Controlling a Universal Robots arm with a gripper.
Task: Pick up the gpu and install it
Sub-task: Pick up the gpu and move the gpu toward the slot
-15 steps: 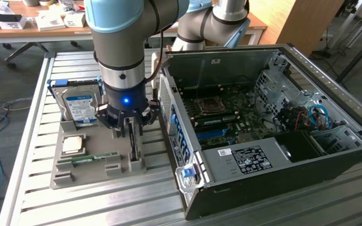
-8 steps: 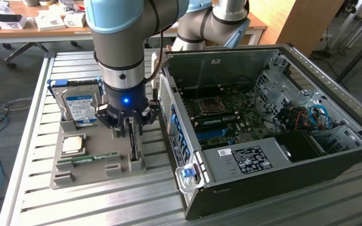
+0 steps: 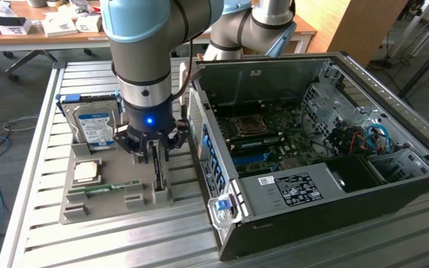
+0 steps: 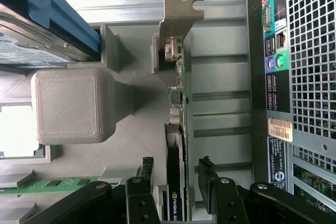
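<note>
No print reads clearly on the gpu [image 4: 175,166], the computer case [image 4: 315,51], its orange sticker [image 4: 280,128] or the hard drive [image 3: 94,125].

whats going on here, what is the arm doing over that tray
The robot arm's gripper is down over the gpu, which stands on edge in a slot of the grey holder tray. The gripper is open, with one finger on each side of the card and a gap on both sides, so the card is not gripped yet. The open computer case sits beside the tray, on the exterior view's right.
</note>
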